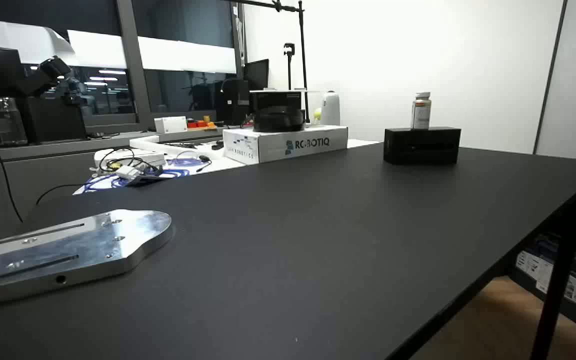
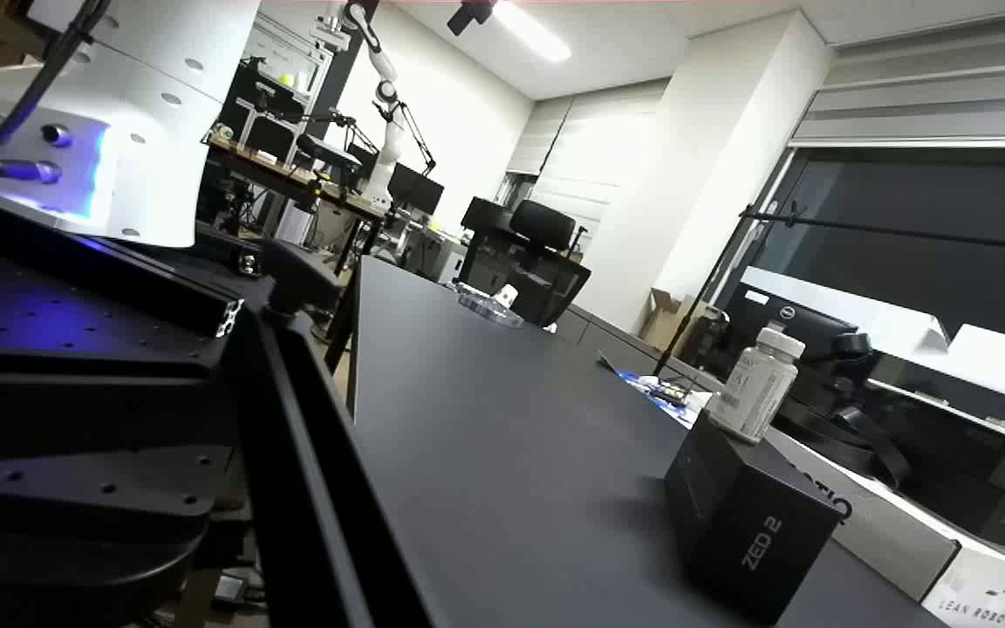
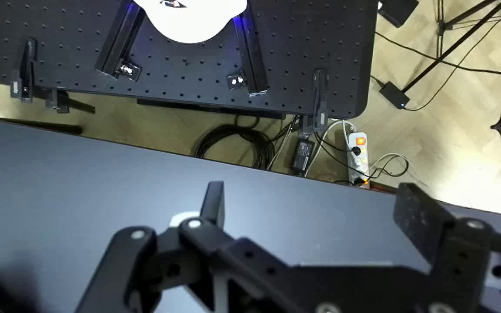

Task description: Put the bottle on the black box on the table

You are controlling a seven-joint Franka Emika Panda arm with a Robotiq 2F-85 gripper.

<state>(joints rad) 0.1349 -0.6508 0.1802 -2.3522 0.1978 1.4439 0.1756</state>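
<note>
The bottle [image 1: 421, 112], whitish with a white cap, stands upright on top of the black box [image 1: 422, 154] in an exterior view. The same shows in an exterior view, where the bottle [image 2: 755, 388] stands near one end of the box [image 2: 751, 532]. The box sits on the black table [image 1: 308, 240]. My gripper [image 3: 311, 191] is open in the wrist view, with nothing between its fingers, above the table [image 3: 81, 187]. The gripper shows in only one exterior view. The bottle is out of the wrist view. A black shape at its lower left corner may be the box.
A long white box with dark lettering [image 1: 298, 145] lies beside the table's edge. A shiny metal plate [image 1: 118, 235] lies at the near left in that view. The pegboard stand [image 3: 189, 74] and the power strip [image 3: 358, 152] on the floor are beyond the table's edge.
</note>
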